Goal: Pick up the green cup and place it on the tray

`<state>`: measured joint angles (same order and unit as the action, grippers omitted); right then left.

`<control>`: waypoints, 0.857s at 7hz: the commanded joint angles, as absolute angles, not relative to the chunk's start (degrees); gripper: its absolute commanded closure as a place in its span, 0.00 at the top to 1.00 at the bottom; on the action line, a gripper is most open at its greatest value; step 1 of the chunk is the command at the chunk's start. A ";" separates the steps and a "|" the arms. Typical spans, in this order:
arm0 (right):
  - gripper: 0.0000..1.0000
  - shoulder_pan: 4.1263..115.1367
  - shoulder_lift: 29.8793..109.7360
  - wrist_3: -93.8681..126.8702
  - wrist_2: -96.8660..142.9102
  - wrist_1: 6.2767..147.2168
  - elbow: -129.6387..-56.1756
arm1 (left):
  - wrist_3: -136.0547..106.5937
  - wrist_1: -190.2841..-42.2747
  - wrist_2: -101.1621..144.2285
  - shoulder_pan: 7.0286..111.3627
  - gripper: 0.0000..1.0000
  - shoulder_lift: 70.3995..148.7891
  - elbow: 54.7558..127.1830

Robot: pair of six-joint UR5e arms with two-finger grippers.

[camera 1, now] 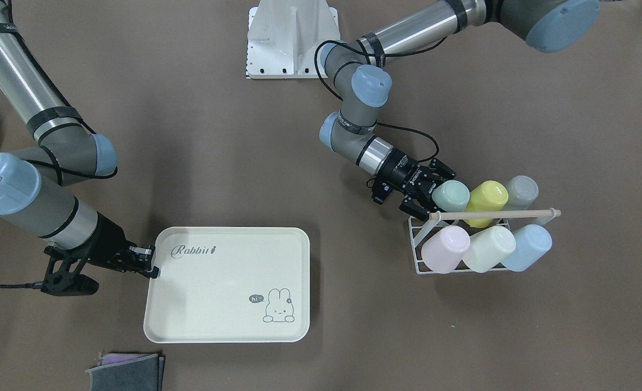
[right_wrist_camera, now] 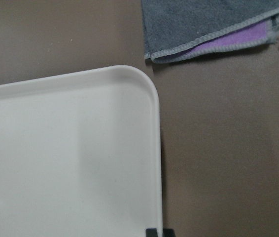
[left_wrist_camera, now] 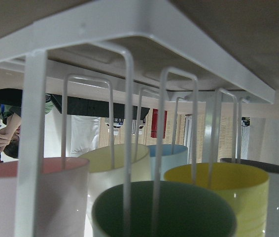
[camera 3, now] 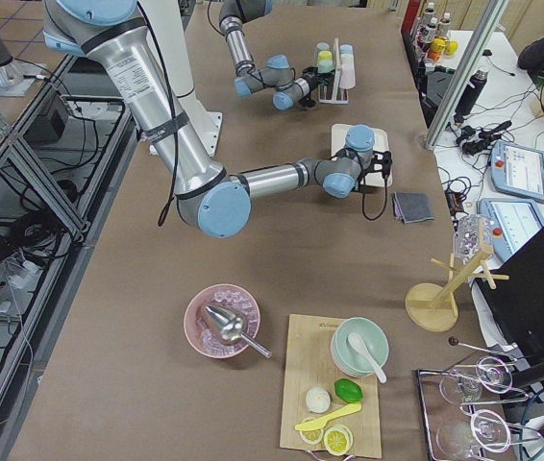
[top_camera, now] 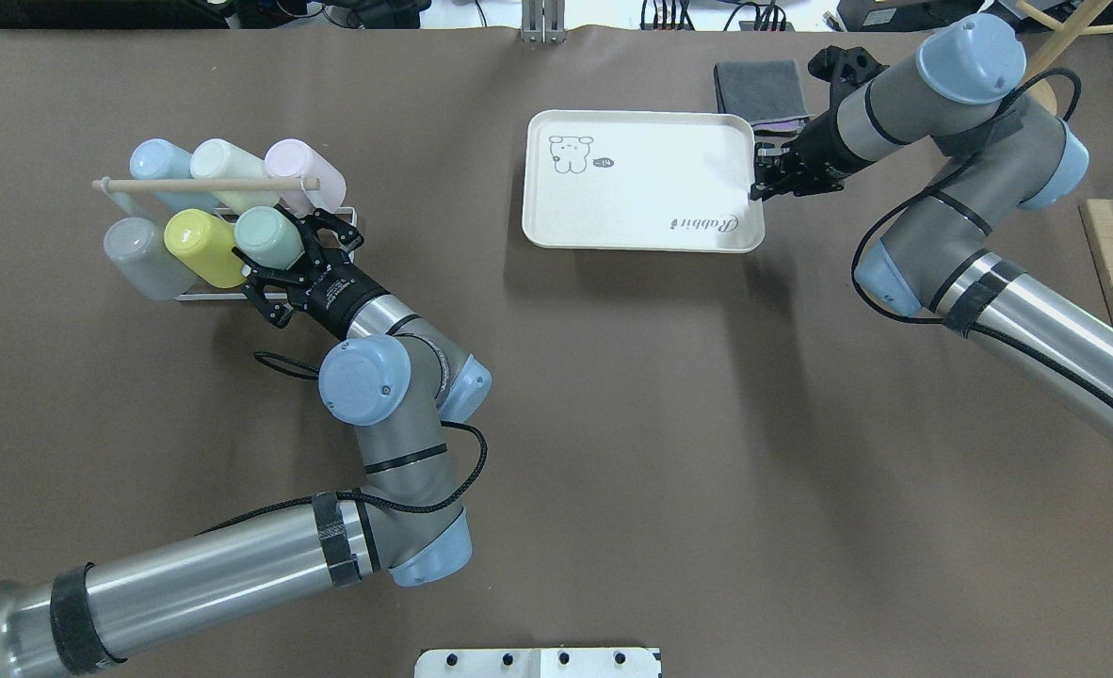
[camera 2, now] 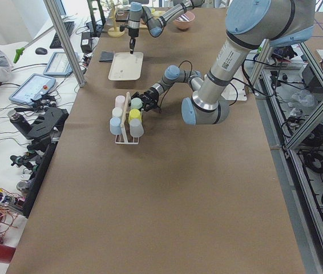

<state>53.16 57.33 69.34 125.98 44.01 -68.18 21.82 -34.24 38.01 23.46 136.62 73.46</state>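
The green cup [left_wrist_camera: 164, 212] fills the bottom of the left wrist view. Its dark mouth faces the lens and is threaded by prongs of the white wire rack [left_wrist_camera: 129, 29], with the yellow cup [left_wrist_camera: 218, 182] just beside it at 3 o'clock. In the front-facing view the green cup sits tilted at the rack's 10 o'clock corner. It is well apart from the tray [camera 1: 218, 282], which lies on the bench [camera 1: 353, 326] at the rack's 9 o'clock. The left pincer [camera 1: 431, 193] is spread wide, its fingers flanking the cup's mouth end; whether they touch it I cannot tell. The right pincer [camera 1: 151, 270] is narrow, closed on the tray's rim at its 9 o'clock edge. A folded grey cloth [camera 1: 125, 372] lies at the tray's 7 o'clock.
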 commanded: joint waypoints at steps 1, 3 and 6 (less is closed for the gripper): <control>0.00 51.69 57.13 73.03 124.20 43.95 -69.07 | 21.80 -28.60 38.41 23.47 0.08 137.02 76.88; 0.00 50.28 57.13 76.63 121.05 44.47 -71.53 | 21.80 -20.25 38.67 23.64 0.08 136.93 83.64; 0.00 45.89 57.13 77.62 115.84 44.30 -73.39 | 21.62 -13.37 44.95 23.55 0.09 138.07 93.39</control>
